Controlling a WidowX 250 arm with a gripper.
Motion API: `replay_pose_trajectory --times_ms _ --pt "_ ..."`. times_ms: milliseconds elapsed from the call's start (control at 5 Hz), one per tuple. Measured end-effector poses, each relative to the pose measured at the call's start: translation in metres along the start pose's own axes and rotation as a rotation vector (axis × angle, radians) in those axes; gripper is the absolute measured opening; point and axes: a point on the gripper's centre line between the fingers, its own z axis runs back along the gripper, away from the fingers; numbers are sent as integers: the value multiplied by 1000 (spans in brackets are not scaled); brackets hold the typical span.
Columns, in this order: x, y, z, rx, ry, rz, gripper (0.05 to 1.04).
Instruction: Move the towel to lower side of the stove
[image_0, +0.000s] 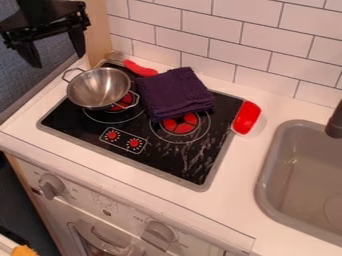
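The black gripper (59, 56) hangs at the upper left, above and left of the stove, its two fingers apart with nothing between them. A folded dark purple towel (175, 93) lies on the back part of the black stove top (167, 159), partly over the rear right burner. The towel is to the right of the metal pot and well to the right of the gripper. The front part of the stove, with its two red knob prints, is uncovered.
A steel pot (99, 88) with two handles stands on the left burner. Behind it lies a red-handled utensil (139, 68). A red object (247, 117) rests at the stove's right edge. The grey sink (266, 186) is at the right, the tiled wall (204, 25) behind.
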Motion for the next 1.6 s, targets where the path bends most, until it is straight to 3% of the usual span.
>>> replay_pose_trajectory --times_ms 200,400,800,1000,1200,1600 --pt "-5 0 -9 9 34 -6 1001" --pt "-11 -37 -21 -25 86 -111 1001" --pt "-22 -102 -33 -93 111 -281 1001" --pt "-29 -128 -48 -94 130 -357 1001" --pt "-32 -146 -66 -74 144 -420 1001" --pt "-41 -153 -107 -7 199 -483 1000"
